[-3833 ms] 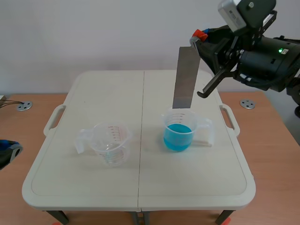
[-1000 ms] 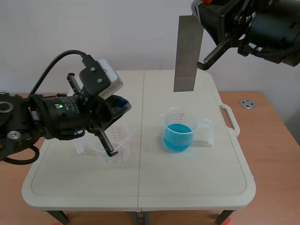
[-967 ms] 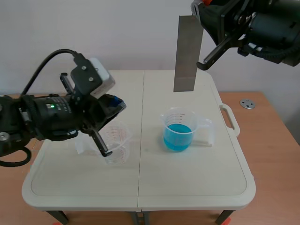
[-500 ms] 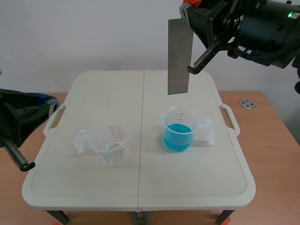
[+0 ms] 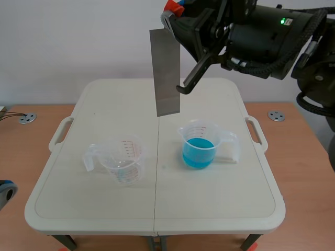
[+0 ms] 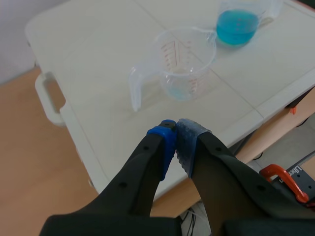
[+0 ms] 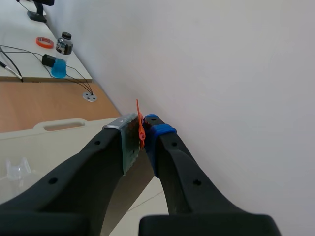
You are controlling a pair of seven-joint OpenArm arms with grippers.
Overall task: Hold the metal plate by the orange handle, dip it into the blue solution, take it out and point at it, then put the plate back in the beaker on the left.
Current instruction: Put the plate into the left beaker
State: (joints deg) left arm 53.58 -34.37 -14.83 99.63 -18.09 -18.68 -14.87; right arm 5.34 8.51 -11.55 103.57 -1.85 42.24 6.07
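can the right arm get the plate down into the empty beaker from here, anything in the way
Probably yes. The right pincer holds the metal plate high above the table, the empty beaker stands open with nothing over it, and the left pincer is shut, off to the table's side.

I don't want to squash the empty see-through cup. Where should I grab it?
Probably by the handle of the empty beaker. It sticks out from the wall on the side away from the blue beaker, with bare table around it. Come in level from that outer side and pinch the handle's flat strip. The round, thin wall looks harder to hold.
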